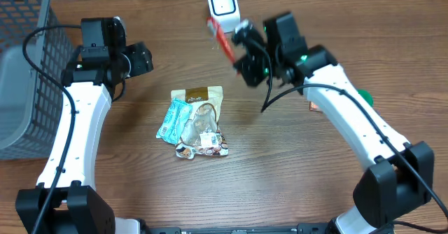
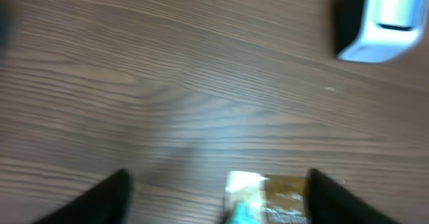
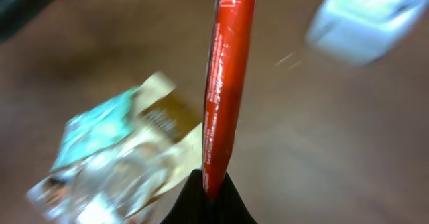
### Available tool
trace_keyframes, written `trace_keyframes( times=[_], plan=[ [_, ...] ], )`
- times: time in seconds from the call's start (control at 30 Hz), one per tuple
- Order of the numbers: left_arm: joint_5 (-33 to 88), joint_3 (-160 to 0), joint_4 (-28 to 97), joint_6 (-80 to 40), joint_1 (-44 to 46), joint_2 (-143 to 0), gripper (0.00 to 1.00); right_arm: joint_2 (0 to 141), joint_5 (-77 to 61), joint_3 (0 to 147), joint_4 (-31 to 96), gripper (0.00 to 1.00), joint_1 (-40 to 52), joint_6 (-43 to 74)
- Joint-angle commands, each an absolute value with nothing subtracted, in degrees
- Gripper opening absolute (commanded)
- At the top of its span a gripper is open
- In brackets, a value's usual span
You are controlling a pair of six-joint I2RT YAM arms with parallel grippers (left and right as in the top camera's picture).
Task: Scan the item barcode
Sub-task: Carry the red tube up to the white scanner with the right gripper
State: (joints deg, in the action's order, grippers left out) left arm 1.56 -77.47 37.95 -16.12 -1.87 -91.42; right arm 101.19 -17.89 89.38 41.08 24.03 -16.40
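Clenching R claw (image 3: pixel 208 196) hard on bottom end of thin red glossy stick sachet (image 3: pixel 224 83), sachet rising out of jaws, leaning a bit. Holding it up in air just beside white box-shaped barcode scanner (image 1: pixel 222 1) at far side of table; contact not visible. Judging sachet as light, slick film, prob. bendy along its length. Pinching one end seems OK, though risking droop or twist; gripping nearer mid w/o covering print is prob. steadier. Not making out barcode, too blurred. Hovering L claw (image 2: pixel 218 197) released, fingers wide, nothing btwn, near pile of snack pouches (image 1: pixel 196 122). Working over brown wood-grain tabletop (image 1: pixel 280 178). Noting grey mesh basket (image 1: pixel 28 66) at L edge and small green obj (image 1: pixel 364 95) by R arm, unclear what.
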Motion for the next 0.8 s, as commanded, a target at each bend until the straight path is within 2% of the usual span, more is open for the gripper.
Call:
trace_keyframes(
  times=[0.0,0.17,0.4,0.77],
  plan=[
    [-4.7,-77.5,37.9,-15.8,-2.0,-91.6,1.0,99.4,-4.1,94.8,41.0,0.03,24.1,-20.7],
    [-4.7,-77.5,37.9,-15.8,-2.0,-91.6,1.0,99.9,8.6,95.7,37.3,0.03,24.1,-29.7],
    [-4.7,-77.5,37.9,-15.8,-2.0,-91.6,1.0,104.6,13.0,95.6,29.3,0.03,24.1,-41.8],
    [-4.7,-77.5,37.9,-15.8,-2.0,-91.6,1.0,119.2,25.3,95.6,8.1,0.04,24.1,-53.8]
  ],
)
